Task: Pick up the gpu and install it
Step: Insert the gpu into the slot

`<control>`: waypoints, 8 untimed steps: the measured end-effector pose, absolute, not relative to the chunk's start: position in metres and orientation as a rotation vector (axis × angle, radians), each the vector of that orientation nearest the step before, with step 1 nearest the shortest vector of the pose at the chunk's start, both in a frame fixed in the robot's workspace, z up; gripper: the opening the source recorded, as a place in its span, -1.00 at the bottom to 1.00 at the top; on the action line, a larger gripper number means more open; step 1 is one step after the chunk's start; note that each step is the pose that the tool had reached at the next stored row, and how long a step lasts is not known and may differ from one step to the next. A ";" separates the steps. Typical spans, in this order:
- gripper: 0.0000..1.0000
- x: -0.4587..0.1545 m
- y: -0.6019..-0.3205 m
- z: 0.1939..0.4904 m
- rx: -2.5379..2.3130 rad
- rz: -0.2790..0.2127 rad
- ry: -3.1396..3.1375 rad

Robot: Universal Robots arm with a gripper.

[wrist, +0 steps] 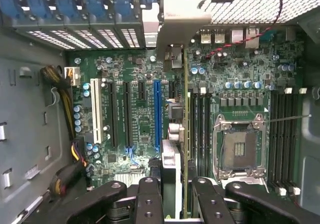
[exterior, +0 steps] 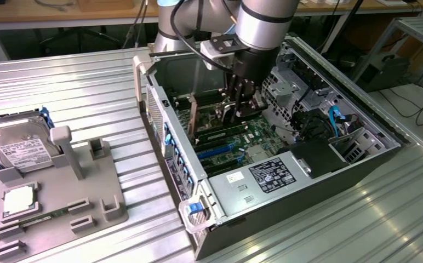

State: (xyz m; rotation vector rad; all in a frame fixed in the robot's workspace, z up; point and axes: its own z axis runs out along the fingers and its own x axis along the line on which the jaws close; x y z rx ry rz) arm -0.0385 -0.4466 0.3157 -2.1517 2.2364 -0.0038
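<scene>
My gripper (exterior: 239, 107) reaches down into the open computer case (exterior: 219, 203) and is shut on the gpu (exterior: 207, 112), a thin dark card held on edge above the motherboard. In the wrist view the gpu (wrist: 185, 134) appears edge-on as a narrow line running from between my black fingers (wrist: 150, 199) to its silver bracket (wrist: 175, 14) at the case's rear wall. The card's edge hangs between the blue slot (wrist: 157, 114) and the memory slots (wrist: 200, 129). Whether it touches a slot I cannot tell.
A grey fixture (exterior: 58, 213) at the exterior view's left holds a silver hard drive (exterior: 18, 145), a processor chip (exterior: 18, 200) and a green memory stick (exterior: 40, 219). Inside the case are a white slot (wrist: 94, 114), the processor socket (wrist: 239, 146), cables (wrist: 65, 174) and the power supply (exterior: 270, 175).
</scene>
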 end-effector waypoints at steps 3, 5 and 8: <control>-0.44 -0.039 -0.449 0.311 -2.144 -0.004 2.245; -0.44 -0.039 -0.455 0.310 -2.143 -0.003 2.245; -0.44 -0.039 -0.462 0.309 -2.142 0.000 2.243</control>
